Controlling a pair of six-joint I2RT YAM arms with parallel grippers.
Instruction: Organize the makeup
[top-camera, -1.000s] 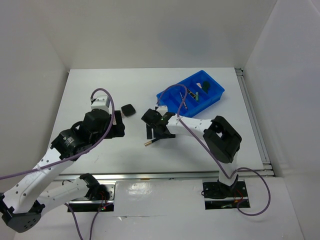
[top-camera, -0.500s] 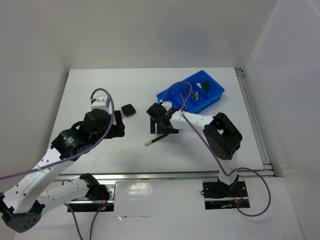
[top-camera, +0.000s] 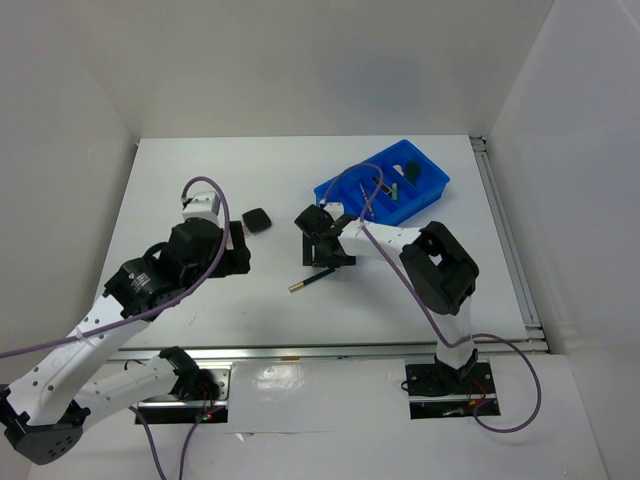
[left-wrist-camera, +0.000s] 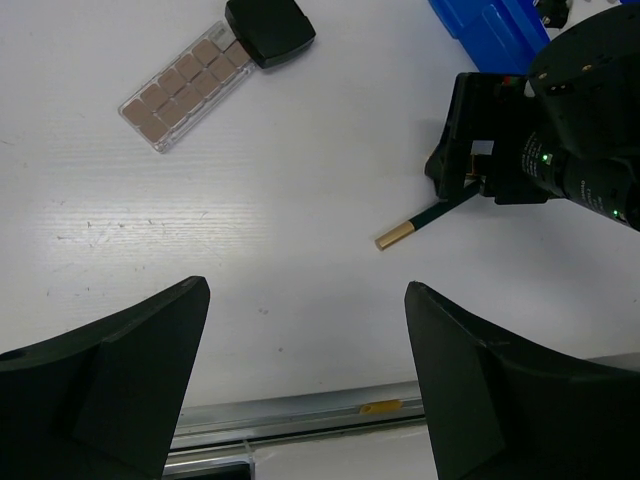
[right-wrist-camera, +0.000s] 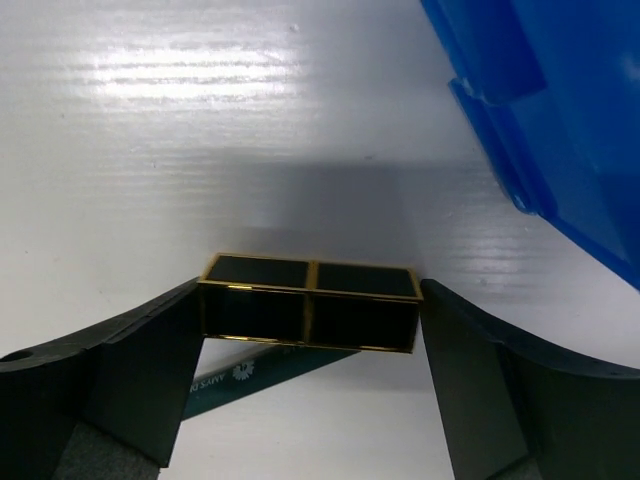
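Observation:
A gold-black lipstick (right-wrist-camera: 310, 302) lies lengthwise between the fingers of my right gripper (right-wrist-camera: 310, 312), with each end against a pad. It sits just over the dark end of a thin green pencil (right-wrist-camera: 270, 368). From above, that gripper (top-camera: 325, 250) is at mid-table, left of the blue tray (top-camera: 432, 195). The pencil (top-camera: 310, 281) runs down-left from it, gold tip outward. My left gripper (left-wrist-camera: 305, 370) hangs open over bare table. A black square compact (left-wrist-camera: 270, 27) and a pinkish glitter strip (left-wrist-camera: 185, 87) lie beyond the left gripper.
The blue divided tray (right-wrist-camera: 540, 130) is at the right gripper's upper right and holds green pieces (top-camera: 410, 172) and thin sticks. The table's near edge has a metal rail (left-wrist-camera: 300, 420). White walls enclose the table on three sides.
My right gripper turned and shifted slightly up from over the pencil, and its jaws narrowed a little onto the lipstick. The left arm has not moved.

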